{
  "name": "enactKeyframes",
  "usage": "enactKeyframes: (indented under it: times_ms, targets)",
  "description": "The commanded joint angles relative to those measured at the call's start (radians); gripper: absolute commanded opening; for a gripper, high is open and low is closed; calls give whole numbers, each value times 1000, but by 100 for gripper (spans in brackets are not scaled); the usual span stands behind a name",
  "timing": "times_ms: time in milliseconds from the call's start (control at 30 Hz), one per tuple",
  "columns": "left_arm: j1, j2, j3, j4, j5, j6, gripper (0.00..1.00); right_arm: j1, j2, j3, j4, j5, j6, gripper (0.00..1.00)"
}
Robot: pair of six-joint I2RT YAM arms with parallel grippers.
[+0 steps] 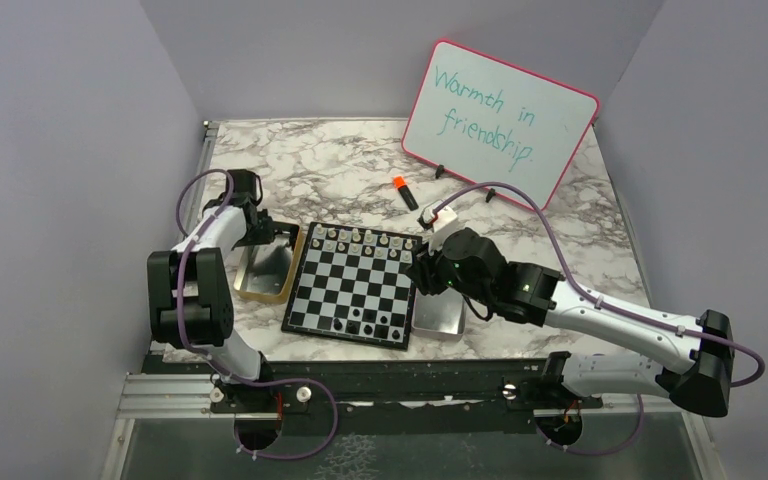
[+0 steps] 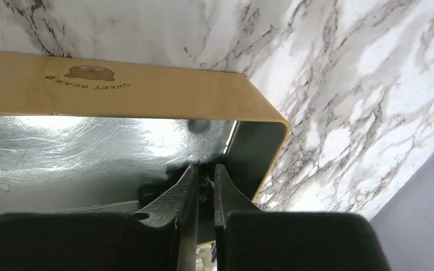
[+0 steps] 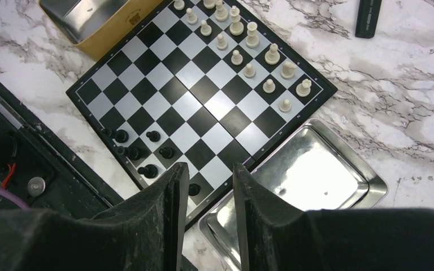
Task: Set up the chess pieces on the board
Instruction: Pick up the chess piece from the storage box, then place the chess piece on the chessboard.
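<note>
From above, you had the board (image 1: 355, 285) set mid-counter (image 1: 340, 170), with the pale pieces (image 1: 360, 238) ranked along its 12 o'clock edge and only a few black pieces (image 1: 360, 322) at its 6 o'clock edge, so the black side looked to be the unfinished one. The gold tray (image 1: 260, 292) lay just beside the board at 9 o'clock and the silver tray (image 1: 440, 325) at 4 o'clock, each within its own arm's reach. Your left gripper (image 1: 282, 237) was down in the gold tray; your right gripper (image 1: 418, 270) hung over the board's 3 o'clock edge

At the left wrist, the gripper's (image 2: 205, 169) jaws stood nearly together, low against the gold tray's (image 2: 147, 90) end wall, seemingly pinching a small black piece (image 2: 204, 184); I judge you were picking it up

At the right wrist, the gripper (image 3: 209, 169) was spread and empty above the board's (image 3: 203, 107) black corner, probably waiting: the visible part of the silver tray (image 3: 316, 175) showed no pieces
</note>
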Motion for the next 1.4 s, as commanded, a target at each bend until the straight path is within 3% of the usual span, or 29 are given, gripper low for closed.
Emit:
enactKeyframes:
  times_ms: [0,200,333,600,700,900,1000,1367]
  targets:
    - [11,-67,21,-16,-76,86,0,7,-18,14,5,5,13,40]
    - [9,-174,36,-1,-165,254,0,6,-41,1,4,1,21,40]
    - [10,-270,14,98,-167,481,0,7,-53,-9,12,-2,30,40]
    - [10,-526,-117,350,30,909,0,5,-43,-10,27,-30,28,40]
    - [-10,-590,-129,375,98,1015,0,5,-42,-12,48,-47,44,40]
    - [-70,-651,-129,390,281,1155,0,6,-25,-29,115,-84,60,40]
    - [-124,-705,-139,425,361,1216,0,6,1,16,131,-173,72,41]
    - [-252,-760,-170,534,655,1149,0,3,165,178,357,-228,17,54]
